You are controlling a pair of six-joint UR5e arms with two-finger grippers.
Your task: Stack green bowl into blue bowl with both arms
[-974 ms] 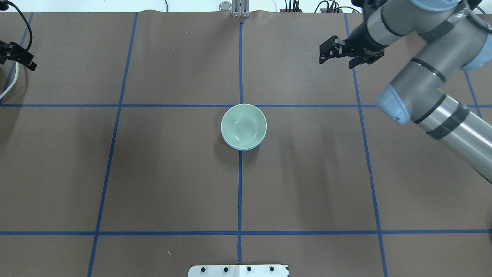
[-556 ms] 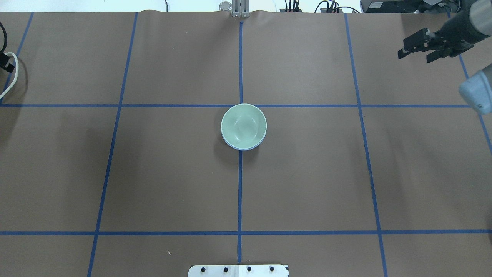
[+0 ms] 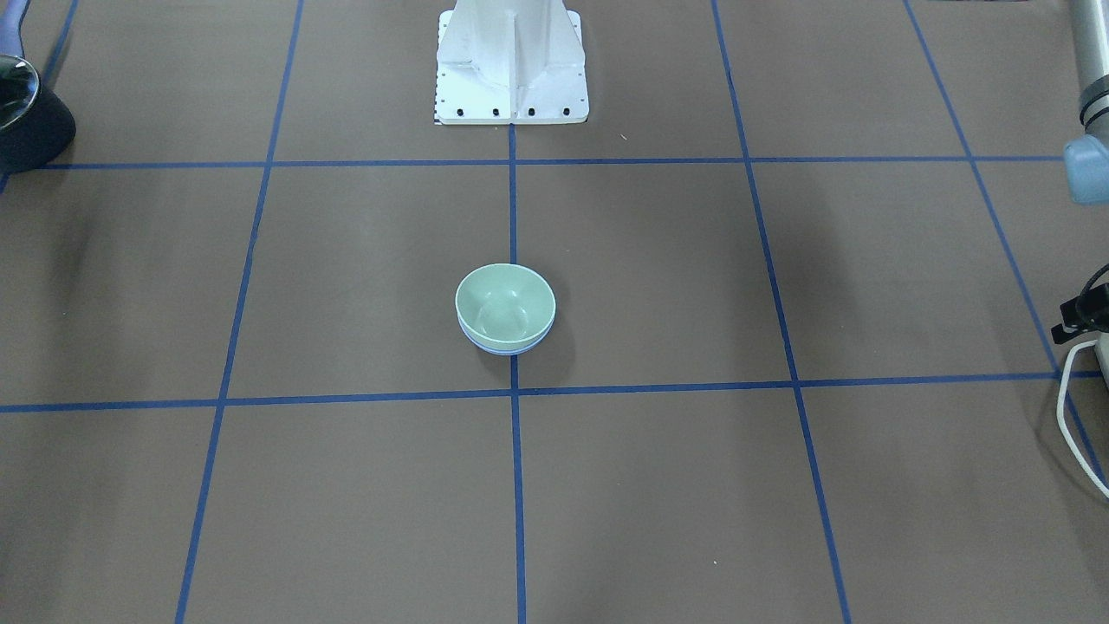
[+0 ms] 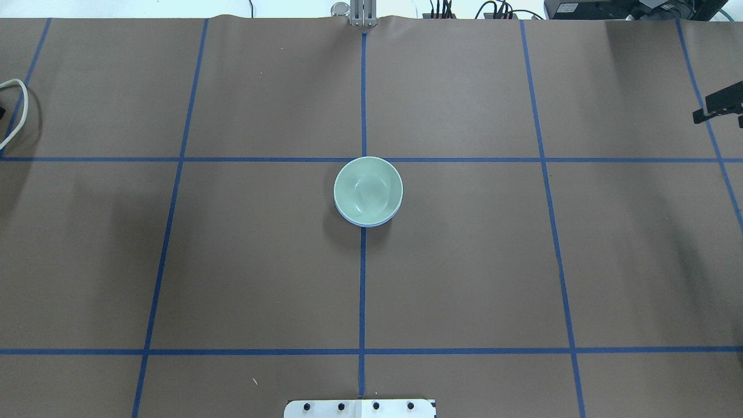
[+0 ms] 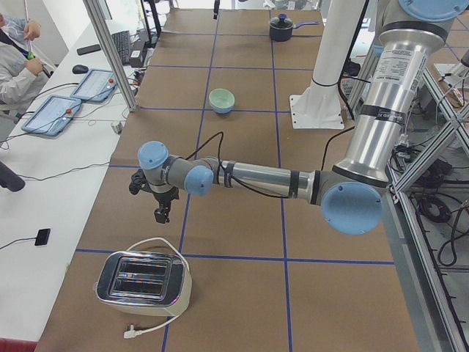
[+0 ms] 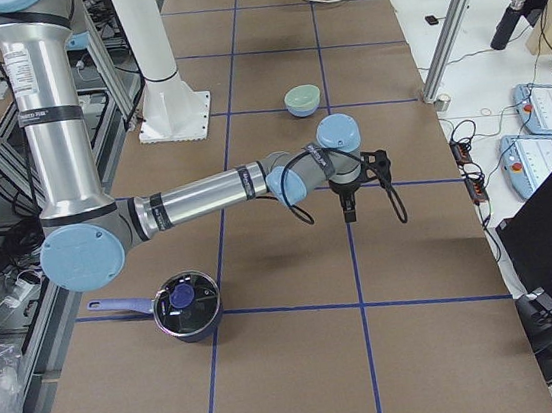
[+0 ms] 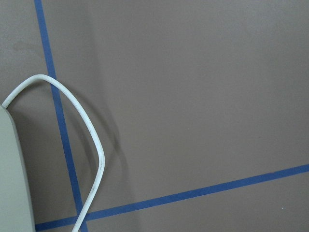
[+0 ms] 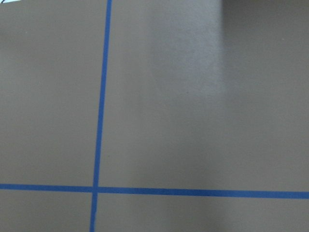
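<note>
Two small bowls sit nested near the middle of the brown paper-covered surface (image 3: pixel 693 260) in the front-facing view. The small round pale mint-green plastic bowl (image 3: pixel 505 303) stands upright inside the small round periwinkle-blue plastic bowl (image 3: pixel 507 350), whose rim shows only as a thin sliver beneath it. The pair rests on the central blue tape line (image 3: pixel 513 217), well apart from the white mounting post (image 3: pixel 511 61) at the top; a silver link of the left arm (image 3: pixel 1093 78) with a light-blue cap stands at the right edge and a dark saucepan (image 3: pixel 30 121) at the left edge. From overhead the green bowl covers all of the blue bowl but a narrow crescent on the near side, and a black part of the right fingers (image 4: pixel 718 104) juts in at the right edge, too little to tell whether they are released or clenched. In the left-side view the left arm reaches out well above the surface, and the left fingers (image 5: pixel 162 213) point down just beside a shiny silver toaster (image 5: pixel 143 284), far from the bowls; they are open. In the right-side view the right arm (image 6: pixel 204 190) is extended likewise, its fingers pointing down over bare paper, open, with the saucepan near its elbow. The left wrist camera sees a white cord (image 7: pixel 100 159) looping over tape beside the toaster's pale side; the right wrist camera sees only paper and crossed tape.
</note>
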